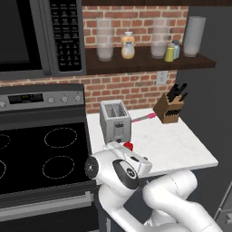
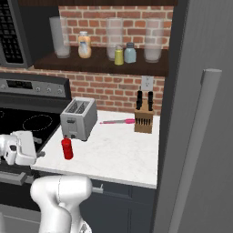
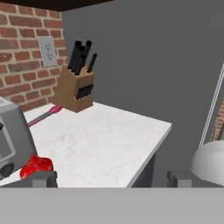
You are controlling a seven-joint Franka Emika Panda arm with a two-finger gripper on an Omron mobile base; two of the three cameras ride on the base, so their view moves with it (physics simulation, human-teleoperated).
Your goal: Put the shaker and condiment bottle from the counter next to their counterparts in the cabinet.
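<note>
Bottle: condiment bottle (image 2: 67,148) standing on the white counter (image 2: 123,154), near the front-left corner, just in front of the toaster (image 2: 78,118).
Bottle versus jaws: in the hand view, red cap (image 3: 36,167) sits low and left, right behind the left fingertip (image 3: 43,178); off to the side of the gap, not between the tips. Cannot tell whether touching.
Bottle axis: upright, long axis vertical, narrower cap on top; seen from the right base camera, clear of the toaster's front face.
Gripper: gripper (image 3: 113,178) spread wide, tips far apart, nothing between them.
Hand position: white hand (image 2: 20,148) level with the counter's front-left edge, left of the bottle in the right base view.
Shaker: yellow-green shaker (image 2: 119,56) already up on the cabinet (image 2: 104,66) shelf, upright, just beside the pale blue shaker (image 2: 130,53).
Peach bottle: peach-orange bottle (image 2: 84,45) upright on the same shelf, further left, between clear glass jars (image 2: 59,37).
Counter extras: knife block (image 2: 144,116) near the brick wall, pink-handled utensil (image 2: 118,121) lying flat between block and toaster.
Left base check: red cap (image 1: 128,146) peeking out just above the arm, in front of the toaster.
</note>
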